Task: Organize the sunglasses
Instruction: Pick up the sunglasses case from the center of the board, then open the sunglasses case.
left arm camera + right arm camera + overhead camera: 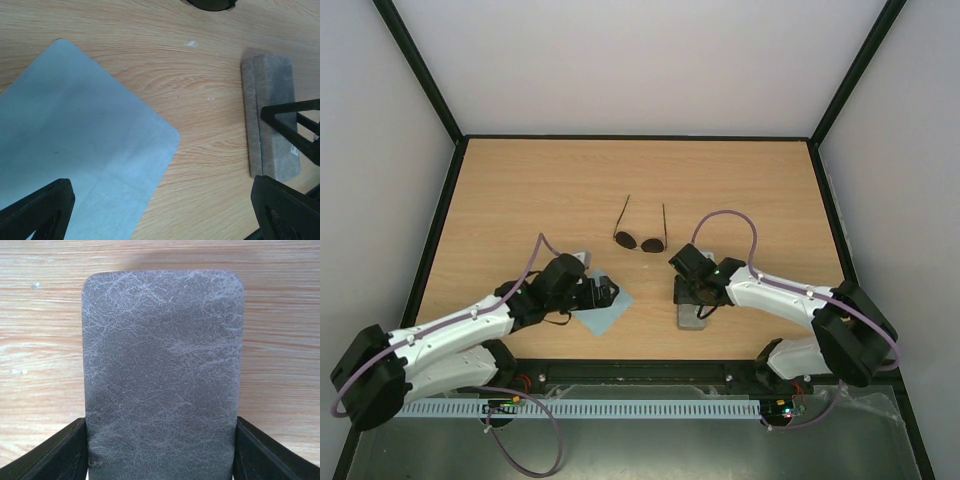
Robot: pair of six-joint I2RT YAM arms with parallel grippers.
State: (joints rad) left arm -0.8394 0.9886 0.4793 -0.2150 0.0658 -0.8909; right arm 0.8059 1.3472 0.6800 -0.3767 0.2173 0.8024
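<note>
Two robot arms reach over a wooden table [520, 200]; nearest them lie a blue cloth [75, 140] on the left and a grey case [162, 370] on the right.

Possible trouble: the case has a smooth, rounded edge, so a light squeeze might let it slide. On the left, lowering straight down could bunch the thin cloth instead of picking it up.

Left gripper [600, 295]: fingers spread as wide as they go. It hangs above the cloth's corner, holding nothing and touching nothing.

Right gripper: its fingers [60, 450] stand partly apart, one on each long side of the case. They look to be right against its edges. Whether they truly pinch it or only flank it, I cannot tell.

Farther back, near the table's middle, the sunglasses [640, 240] lie alone with lenses toward the arms and temple arms open, pointing away. They are apart from both grippers and outside the case.
</note>
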